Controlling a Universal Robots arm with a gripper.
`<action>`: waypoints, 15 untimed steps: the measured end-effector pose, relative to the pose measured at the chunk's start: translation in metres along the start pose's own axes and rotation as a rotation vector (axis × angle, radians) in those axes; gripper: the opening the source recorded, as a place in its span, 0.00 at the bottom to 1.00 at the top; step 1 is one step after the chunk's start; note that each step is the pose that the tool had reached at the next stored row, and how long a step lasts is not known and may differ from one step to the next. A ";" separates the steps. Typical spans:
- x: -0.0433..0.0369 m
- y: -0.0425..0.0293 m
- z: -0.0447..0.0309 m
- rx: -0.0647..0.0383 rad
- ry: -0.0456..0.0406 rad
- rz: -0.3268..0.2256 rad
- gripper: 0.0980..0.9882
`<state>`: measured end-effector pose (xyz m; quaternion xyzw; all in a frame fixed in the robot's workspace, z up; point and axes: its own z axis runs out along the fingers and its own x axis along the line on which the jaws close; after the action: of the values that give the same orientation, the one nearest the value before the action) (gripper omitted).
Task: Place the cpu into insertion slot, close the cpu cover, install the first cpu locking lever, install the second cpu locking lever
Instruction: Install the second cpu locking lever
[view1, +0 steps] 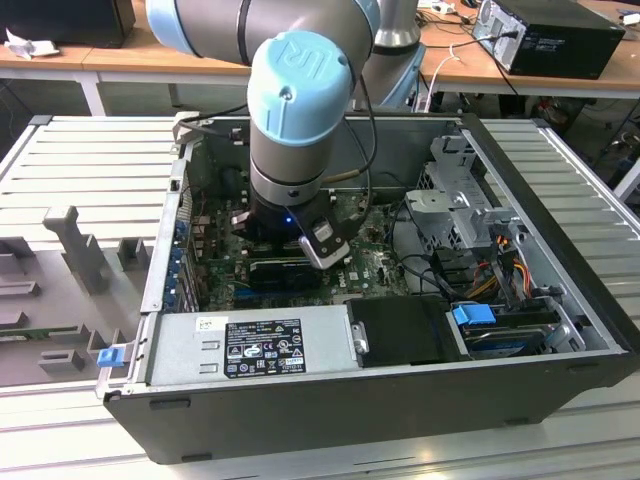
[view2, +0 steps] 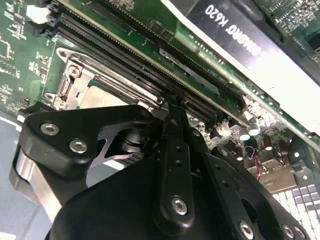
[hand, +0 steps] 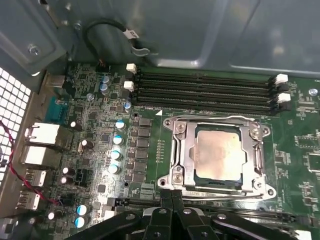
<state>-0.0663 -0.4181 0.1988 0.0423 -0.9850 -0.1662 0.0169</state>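
Note:
In the first wrist view the cpu (hand: 217, 152) lies flat in the insertion slot (hand: 243, 150), its dull silver face showing through the window of the cpu cover (hand: 184, 150). The cover lies down flat over it. A thin metal locking lever (hand: 225, 190) runs along the socket's side nearest my gripper (hand: 171, 196). The gripper's fingers are shut together with nothing between them, tips right at that edge of the socket. In the second wrist view the gripper (view2: 172, 107) points at the socket's corner beside the cpu cover (view2: 75, 82).
Long black memory slots (hand: 205, 87) run along the socket's far side, with capacitors (hand: 119, 145) beside it. A long black card (view2: 235, 35) lies behind the memory slots. In the exterior view the arm's wrist (view1: 300, 130) reaches down into the open computer case (view1: 530, 180).

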 end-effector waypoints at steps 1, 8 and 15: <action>0.0006 -0.0004 0.0013 -0.009 -0.0007 -0.001 0.01; 0.0007 -0.0007 0.0066 -0.050 -0.0040 -0.003 0.01; 0.0058 0.0014 0.0040 -0.060 -0.0052 -0.003 0.01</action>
<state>-0.0724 -0.4160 0.1956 0.0429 -0.9795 -0.1961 0.0153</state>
